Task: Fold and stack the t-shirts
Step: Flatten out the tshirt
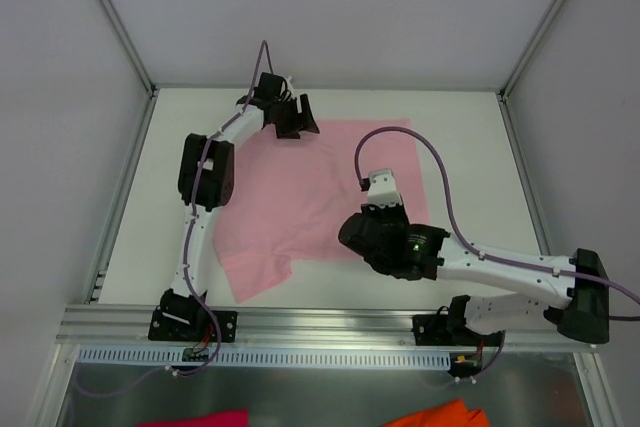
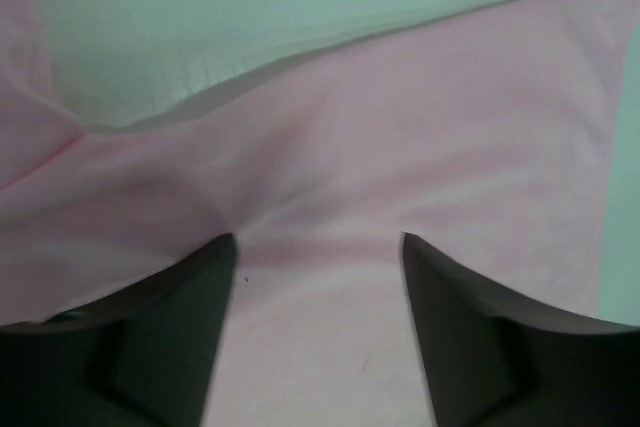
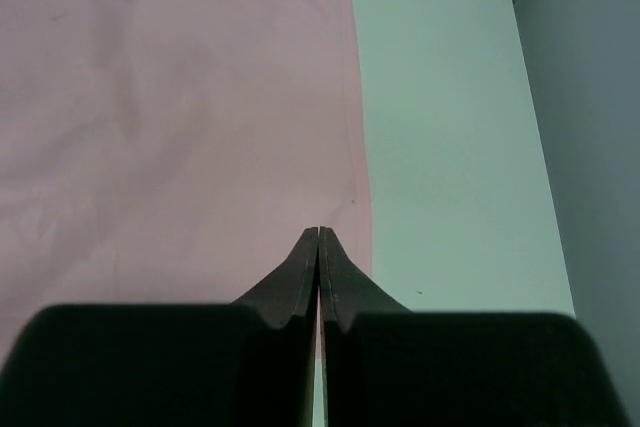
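Grey walls (image 1: 330,7) close in a white table (image 1: 470,167) on three sides. Nearest of all, below the metal rail (image 1: 330,319) that carries the arm bases, a magenta scrap (image 1: 205,418) lies left and an orange scrap (image 1: 440,414) right, both cut by the edge of the top view.

On the table, a pink shirt (image 1: 330,187) lies mostly flat across the middle. Its long axis seems to run roughly straight from left to right. The near-left part is rumpled and ends in a loose, angled flap. The right hem runs straight from near to far. No collar or label shows, so I cannot tell which end is the neck.

The right arm reaches in from the near right over the shirt's near-right part. Its wrist view shows the right pincer (image 3: 318,237) with both fingers pressed tight together and no cloth visible between them. The tips point far and sit over the shirt just inside the right hem, with bare table to their right.

Farthest off, the left arm stretches up the left side to the shirt's far-left corner. The left pincer (image 2: 318,242) is spread wide, its dark fingers (image 2: 170,337) apart with pink cloth beneath and between them. A soft ridge of cloth rises just beyond the tips, and the far edge lifts off the table there, casting a shadow.
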### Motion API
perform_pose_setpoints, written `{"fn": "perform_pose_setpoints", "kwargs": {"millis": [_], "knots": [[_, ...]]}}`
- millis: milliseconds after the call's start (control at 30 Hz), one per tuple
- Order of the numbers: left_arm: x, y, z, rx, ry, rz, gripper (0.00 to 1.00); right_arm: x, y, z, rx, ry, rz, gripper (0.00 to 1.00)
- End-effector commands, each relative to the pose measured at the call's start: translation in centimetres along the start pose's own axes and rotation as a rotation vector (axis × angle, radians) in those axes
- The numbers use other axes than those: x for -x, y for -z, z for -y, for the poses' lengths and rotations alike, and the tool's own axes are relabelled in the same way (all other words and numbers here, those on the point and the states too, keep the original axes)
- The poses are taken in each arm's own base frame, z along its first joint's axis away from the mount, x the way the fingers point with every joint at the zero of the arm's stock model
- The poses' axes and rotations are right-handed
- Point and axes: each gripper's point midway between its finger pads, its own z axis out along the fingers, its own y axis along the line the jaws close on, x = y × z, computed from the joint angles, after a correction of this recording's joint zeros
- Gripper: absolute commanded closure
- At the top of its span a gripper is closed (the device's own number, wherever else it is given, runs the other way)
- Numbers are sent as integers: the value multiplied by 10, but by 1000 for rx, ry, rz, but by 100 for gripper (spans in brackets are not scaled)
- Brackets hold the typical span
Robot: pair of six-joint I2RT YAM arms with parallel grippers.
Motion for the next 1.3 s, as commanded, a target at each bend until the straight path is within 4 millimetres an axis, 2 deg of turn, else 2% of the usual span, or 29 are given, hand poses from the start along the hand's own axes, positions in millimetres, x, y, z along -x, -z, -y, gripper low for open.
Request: {"fn": "perform_pose_setpoints", "kwargs": {"millis": [0,33,67,100,133,167,233,267,300,333,367,400,433,467,500,600,633,700,767,867,900,933,1000,1033,1100,1133,1200,1233,1267], "knots": [[45,92,90,-121,-194,196,23,-2,-8,-3,-72,-18,25,99],[35,101,88,-82,-206,203,21,-5,-8,-3,-77,-11,18,99],[35,116,94,-47,-249,239,18,-7,-9,-3,-80,-12,14,99],[30,149,106,20,-286,317,15,-10,-10,-5,-83,-30,11,99],[27,167,111,55,-310,364,1,-15,-10,-2,-91,-25,0,99],[13,198,116,111,-318,426,1,-16,-9,-2,-92,-46,1,99],[-5,220,116,128,-288,456,1,-21,-9,4,-104,-57,-8,99],[-28,237,107,148,-267,461,1,-22,-8,7,-100,-78,-13,99],[-38,244,100,187,-242,486,1,-24,-7,9,-103,-104,-14,99],[-61,254,89,197,-231,494,1,-28,-5,14,-96,-129,-18,99],[-69,261,84,217,-218,507,1,-30,-4,15,-88,-157,-18,99],[-81,267,70,287,-167,516,1,-31,-3,14,-75,-177,-18,99],[-89,285,70,278,-147,551,1,-42,-3,14,-59,-173,-31,99],[-111,280,54,306,-135,523,12,-37,-2,14,-36,-232,-17,99],[-131,284,45,321,-107,528,17,-45,-2,12,-16,-217,-28,99],[-160,289,35,327,-66,522,27,-46,0,15,5,-252,-23,99],[-174,284,27,343,-62,499,30,-44,0,16,1,-252,-20,99],[-186,289,23,377,-24,528,41,-41,2,14,11,-249,-26,99],[-208,287,12,417,5,506,51,-36,5,14,15,-240,-22,99],[-232,295,2,502,13,526,57,-34,5,16,-7,-230,-16,99],[-239,296,0,519,0,525,58,-34,4,17,-16,-229,-13,99],[-248,296,7,509,-40,526,59,-34,5,18,-17,-232,-16,99],[-268,297,-6,576,-20,502,59,-34,5,19,-15,-235,-15,98],[-277,296,-7,583,-39,491,58,-33,6,19,-13,-242,-13,98],[-294,298,-24,661,-18,474,56,-33,6,21,-12,-243,-11,98],[-303,296,-22,652,14,480,54,-34,7,22,-11,-253,-9,98],[-314,298,-32,721,-16,458,47,-34,7,26,-16,-260,-6,98],[-318,299,-34,740,-17,459,38,-34,9,29,-16,-265,-4,98],[-326,299,-33,734,28,477,35,-34,10,30,-13,-278,-1,98]]}}
